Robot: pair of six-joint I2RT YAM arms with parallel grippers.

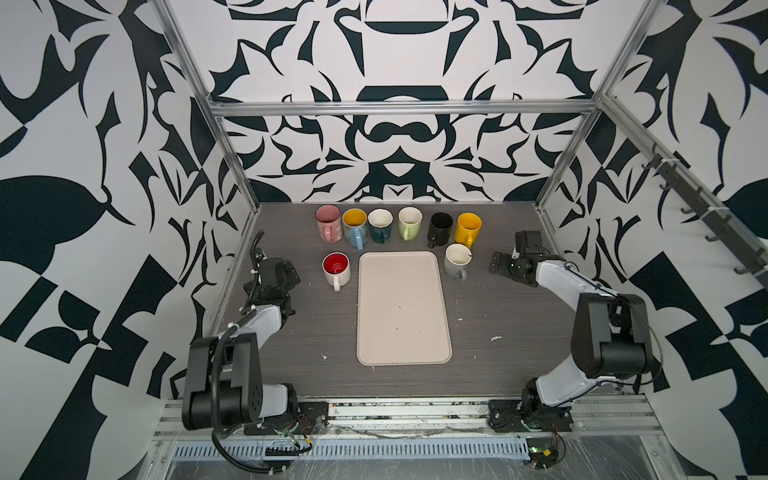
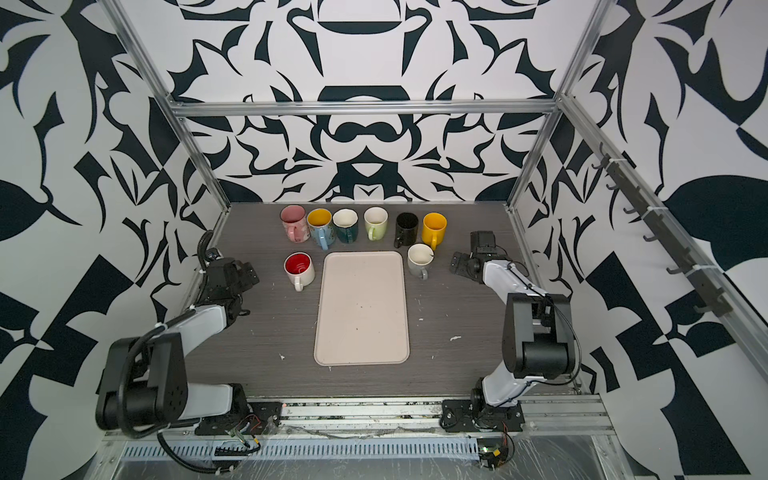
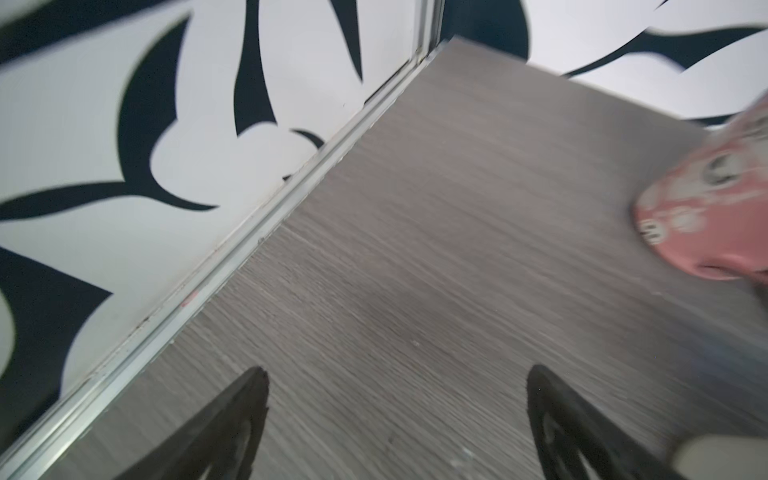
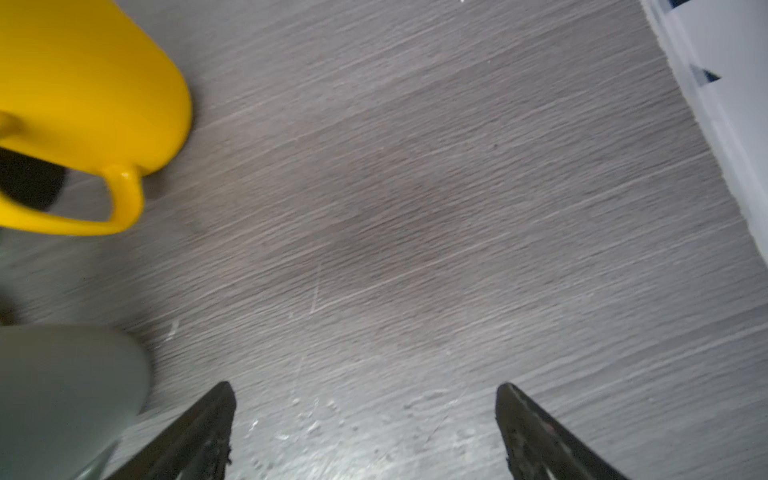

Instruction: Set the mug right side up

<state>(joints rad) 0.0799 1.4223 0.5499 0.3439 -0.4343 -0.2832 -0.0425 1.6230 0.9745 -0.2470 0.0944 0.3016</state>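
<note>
Fig., L→R: left gripper (image 3: 395,374), jaws apart, empty, at table (image 1: 498,324) left edge. Red-lined mug (image 1: 336,268) nearest it, mouth up, axis vertical. Tray (image 1: 403,307) mid-table. Grey mug (image 1: 457,259) upright beside right gripper (image 4: 365,388), also apart, empty. No inverted mug seen; task prob. done.

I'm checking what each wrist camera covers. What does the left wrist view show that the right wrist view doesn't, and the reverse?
Only the left wrist view: the pink patterned ceramic mug, blurred at the frame's edge, and a broad stretch of the black-and-white patterned wall.

Only the right wrist view: the yellow ceramic mug with its handle, and the pale grey ceramic mug.

Both: the grey wood-grain table filling most of the frame, and an open claw holding nothing, the left claw in one and the right claw in the other.
</note>
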